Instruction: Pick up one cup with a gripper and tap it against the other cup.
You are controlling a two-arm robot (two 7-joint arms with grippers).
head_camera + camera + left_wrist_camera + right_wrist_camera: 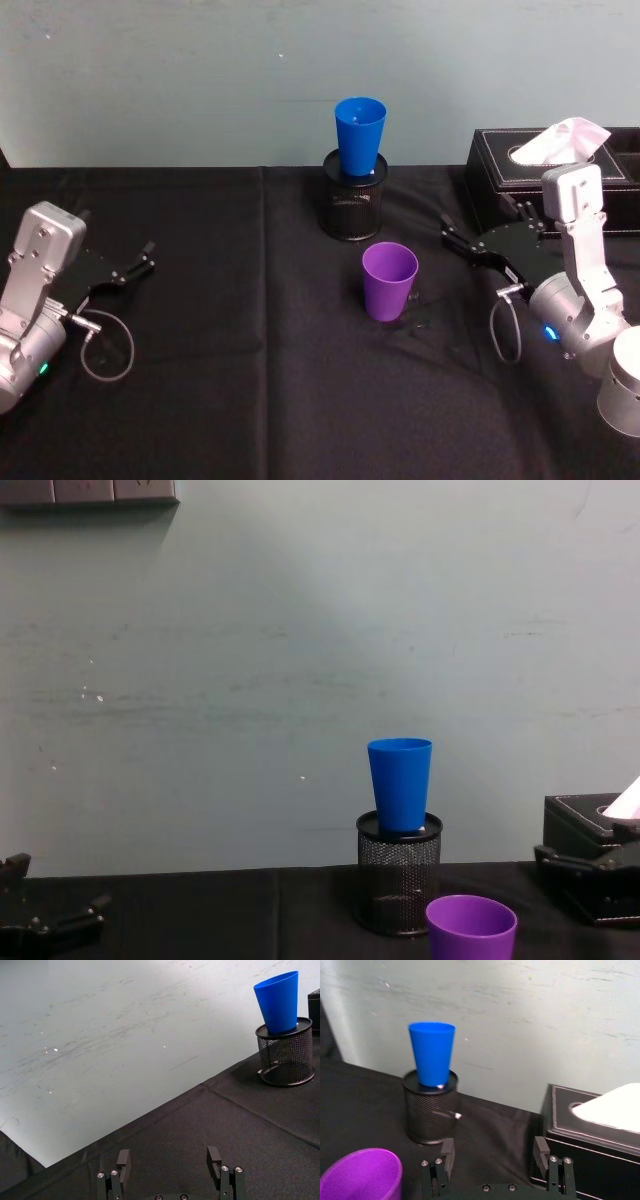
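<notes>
The purple cup (389, 281) stands upright and open side up on the black cloth, near the middle; its rim also shows in the right wrist view (360, 1175) and the chest view (471, 927). Behind it, the blue cup (360, 135) sits upright on the flat top of an upturned black mesh pen holder (353, 205). My right gripper (450, 236) hovers open to the right of the purple cup, a short gap away, its fingers (447, 1152) empty. On the far left my left gripper (140, 262) rests open, far from both cups, with nothing between its fingers (123, 1162).
A black tissue box (560, 170) with a white tissue stands at the back right, just behind my right arm. The black cloth (250, 380) covers the table up to a pale wall at the back. Loose cable loops hang from both wrists.
</notes>
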